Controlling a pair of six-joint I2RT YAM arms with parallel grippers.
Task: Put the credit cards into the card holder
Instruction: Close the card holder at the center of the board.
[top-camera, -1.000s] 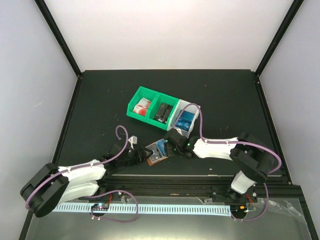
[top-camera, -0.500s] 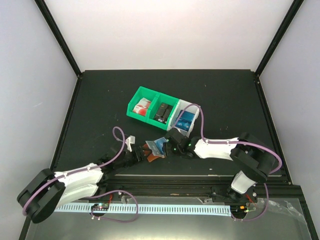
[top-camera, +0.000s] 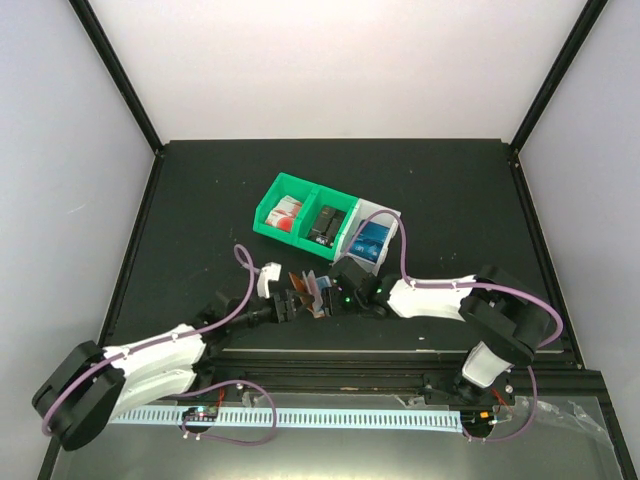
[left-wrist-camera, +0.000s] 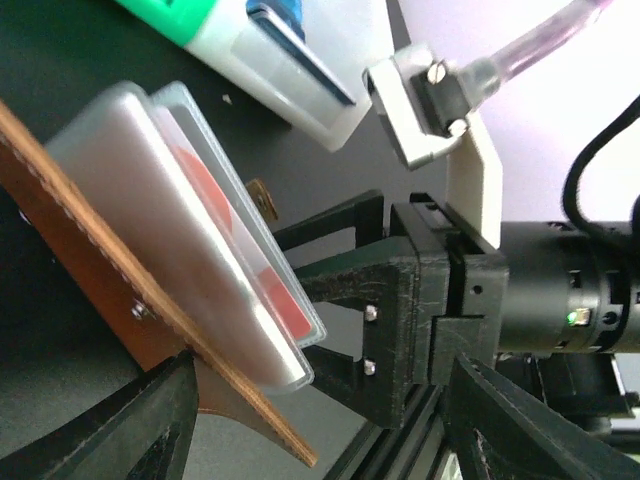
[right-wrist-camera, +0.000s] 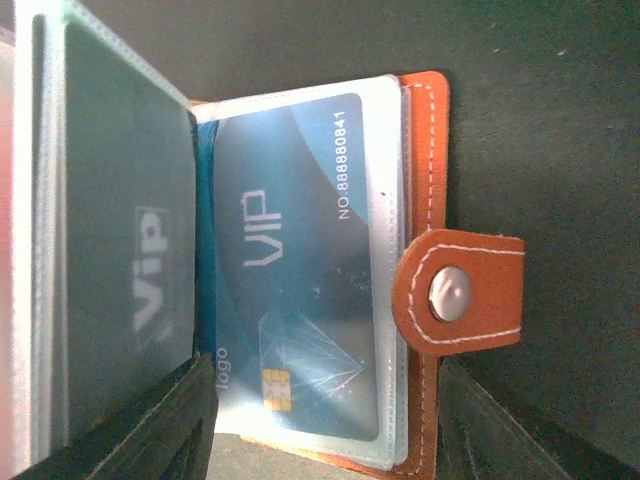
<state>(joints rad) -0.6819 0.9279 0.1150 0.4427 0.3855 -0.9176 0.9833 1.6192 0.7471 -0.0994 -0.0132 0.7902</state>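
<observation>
The reddish-brown card holder (top-camera: 308, 288) stands half-folded on the black table between my two grippers. My left gripper (top-camera: 287, 303) is open, and the holder's leather cover (left-wrist-camera: 120, 300) leans on its lower left finger, with a red credit card (left-wrist-camera: 235, 235) in a clear pocket. My right gripper (top-camera: 336, 295) is open, its fingers on either side of the leaf that holds a blue VIP card (right-wrist-camera: 300, 270). The snap tab (right-wrist-camera: 460, 290) points right. A dark card (right-wrist-camera: 120, 250) sits in the raised pocket on the left.
A green bin (top-camera: 305, 213) holds red-and-white cards (top-camera: 288, 210) and black cards (top-camera: 328, 222). A white bin (top-camera: 372, 238) with blue cards adjoins it, just behind my right gripper. The table's near rail (top-camera: 330, 350) runs close below both wrists.
The card holder has gone from lying open and flat to standing half-folded. My left gripper has pushed forward and to the right against it. The right gripper has barely moved.
</observation>
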